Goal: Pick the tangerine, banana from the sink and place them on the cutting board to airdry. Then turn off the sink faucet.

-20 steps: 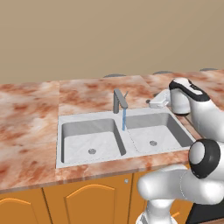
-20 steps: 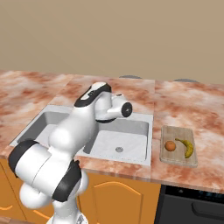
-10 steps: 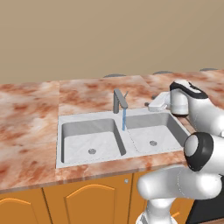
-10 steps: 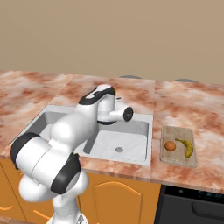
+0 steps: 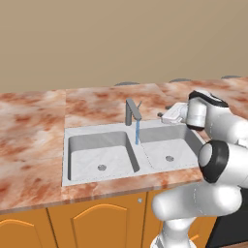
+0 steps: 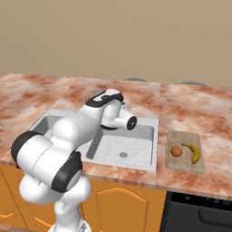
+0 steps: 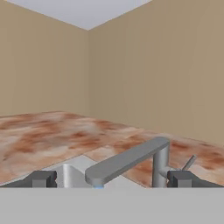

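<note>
Two fruits lie on the cutting board (image 6: 185, 156), which you find on the counter (image 6: 204, 113) just to the right of the sink (image 6: 136, 152) in the right base view: the tangerine (image 6: 176, 151) toward the sink side of the board, the banana (image 6: 194, 152) beside it on the far side, close together, contact not resolvable. Both sink basins hold no fruit in either base view. The sink faucet (image 5: 131, 112) stands at the back rim of the sink, over the divider between basins, and a thin blue stream (image 5: 137, 132) falls from its spout, so water runs. Its thin lever handle (image 7: 189, 163) tilts up behind the post in the hand view. You see the gripper (image 5: 161, 115) in the left base view above the back rim of the sink, to the right of the faucet and apart from it, pointed toward it. In the hand view the two dark fingertips (image 7: 43, 179) sit wide apart at the bottom corners, with the spout and post between them farther off; the fingers are spread and hold nothing.
</note>
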You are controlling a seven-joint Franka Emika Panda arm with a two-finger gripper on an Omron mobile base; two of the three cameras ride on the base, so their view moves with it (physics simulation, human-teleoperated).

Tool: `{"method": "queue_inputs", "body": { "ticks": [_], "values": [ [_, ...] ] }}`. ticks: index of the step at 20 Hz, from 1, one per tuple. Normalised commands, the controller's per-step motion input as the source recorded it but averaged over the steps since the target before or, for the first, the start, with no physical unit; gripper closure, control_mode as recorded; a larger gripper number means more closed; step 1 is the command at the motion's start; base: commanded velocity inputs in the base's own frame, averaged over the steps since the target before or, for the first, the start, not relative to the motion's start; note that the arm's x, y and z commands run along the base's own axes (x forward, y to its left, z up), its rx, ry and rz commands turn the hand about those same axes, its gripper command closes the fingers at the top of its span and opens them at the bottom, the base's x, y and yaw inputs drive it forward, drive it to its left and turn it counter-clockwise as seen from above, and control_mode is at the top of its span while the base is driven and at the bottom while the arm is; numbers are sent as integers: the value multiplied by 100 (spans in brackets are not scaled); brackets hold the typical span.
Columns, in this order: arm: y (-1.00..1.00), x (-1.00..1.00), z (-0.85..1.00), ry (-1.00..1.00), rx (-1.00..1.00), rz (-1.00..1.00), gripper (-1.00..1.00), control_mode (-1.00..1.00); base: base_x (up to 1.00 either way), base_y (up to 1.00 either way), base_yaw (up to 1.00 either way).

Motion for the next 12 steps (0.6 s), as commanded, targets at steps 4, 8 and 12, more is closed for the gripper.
{"method": "queue_inputs", "body": {
  "ticks": [4, 8, 12],
  "values": [
    [9, 27, 0, 0, 0, 2, -100, -100, 0, 0, 0],
    [5, 36, 0, 0, 0, 3, -100, -100, 0, 0, 0],
    [1, 36, -4, 3, 0, 7, -100, -100, 0, 0, 0]
  ]
}}
